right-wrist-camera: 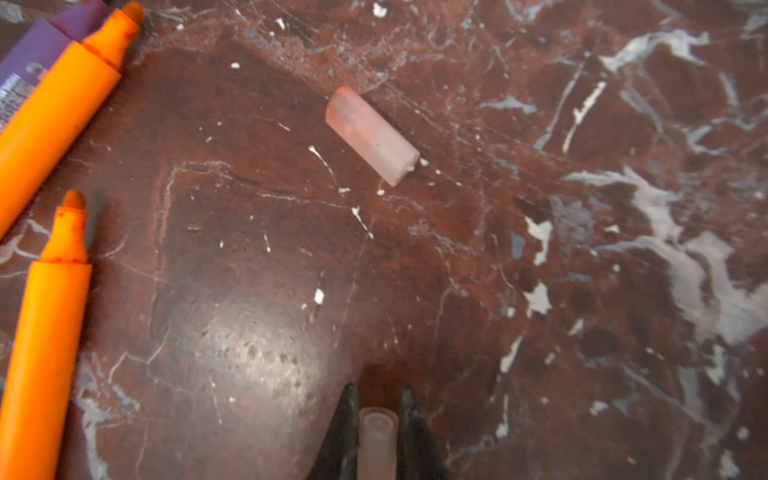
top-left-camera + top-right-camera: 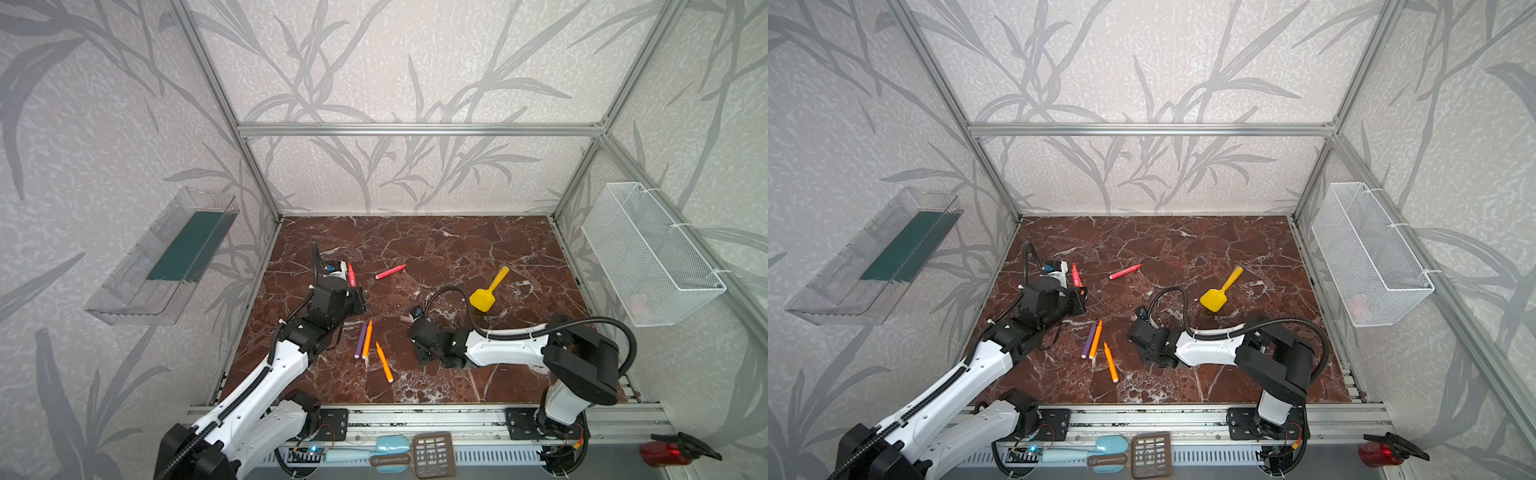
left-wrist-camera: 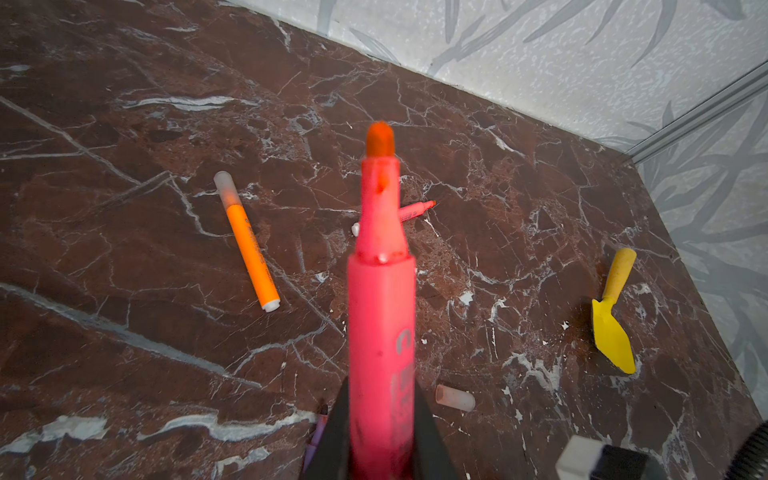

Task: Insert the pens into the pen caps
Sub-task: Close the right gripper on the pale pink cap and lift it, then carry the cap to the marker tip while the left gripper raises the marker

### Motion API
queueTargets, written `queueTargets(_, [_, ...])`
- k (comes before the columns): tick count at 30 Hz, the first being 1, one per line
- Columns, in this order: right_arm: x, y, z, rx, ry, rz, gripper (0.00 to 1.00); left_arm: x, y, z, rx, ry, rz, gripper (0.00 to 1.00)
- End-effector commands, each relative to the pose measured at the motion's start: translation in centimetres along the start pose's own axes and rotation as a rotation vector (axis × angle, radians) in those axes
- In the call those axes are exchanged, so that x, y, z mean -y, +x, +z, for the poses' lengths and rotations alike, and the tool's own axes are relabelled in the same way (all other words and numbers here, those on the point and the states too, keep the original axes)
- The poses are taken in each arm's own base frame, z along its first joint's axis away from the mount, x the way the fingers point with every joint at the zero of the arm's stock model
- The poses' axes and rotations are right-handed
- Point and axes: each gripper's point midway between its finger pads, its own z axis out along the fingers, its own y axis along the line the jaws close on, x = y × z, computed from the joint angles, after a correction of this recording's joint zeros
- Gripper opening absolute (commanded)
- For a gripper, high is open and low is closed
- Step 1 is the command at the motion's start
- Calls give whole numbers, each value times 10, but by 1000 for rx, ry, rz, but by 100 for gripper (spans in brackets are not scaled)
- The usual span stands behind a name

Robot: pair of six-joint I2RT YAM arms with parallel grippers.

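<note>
Dark red marble tabletop point(image 2: 457, 249) with white veins carries everything. Nearest in the right wrist view, the right gripper point(image 1: 377, 395) pinches a pale translucent pen cap point(image 1: 376, 440), its lower end cut off by the frame edge. A second cap point(image 1: 371, 135), pinkish and frosted, lies loose beyond, well apart from that gripper. The left gripper point(image 3: 380, 419) clamps a blurred red-pink pen point(image 3: 380, 299), bare orange tip pointing away. Farther off lie a capped orange pen point(image 3: 249, 249) and another red-pink pen point(image 3: 413, 210), partly hidden behind the held one.
</note>
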Motion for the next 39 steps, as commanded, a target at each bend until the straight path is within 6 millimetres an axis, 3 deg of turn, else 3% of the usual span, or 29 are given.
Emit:
queueTargets(1, [10,-20,-22,93,-9,59,2,-7,4,-6,-20,-25,-87,0])
queueTargets(4, [18,-36,-38,163,-53,110,0,6,11,-14,-93,36,-190,0])
queueTargets(9, [43,-72,-65,347,-89,222,0,61,17,-31,-135,376,-218,0])
queueTargets(12, [56,-93,-85,433,-158,297,0,65,34,-35,-104,432,-136,0])
queueTargets(16, [81,-108,-107,519,-191,381,0,70,54,-34,-40,382,57,0])
queueTargets(21, [112,-111,-138,627,-162,456,0,116,77,-36,-70,568,149,0])
queueTargets(27, [137,-109,-167,764,-148,493,0,149,113,-22,-95,604,309,0])
queueTargets(32, [136,-113,-188,823,-201,493,0,177,143,-23,-116,693,410,0])
queueTargets(39, [121,-110,-200,874,-328,471,0,193,176,-13,-123,727,500,0])
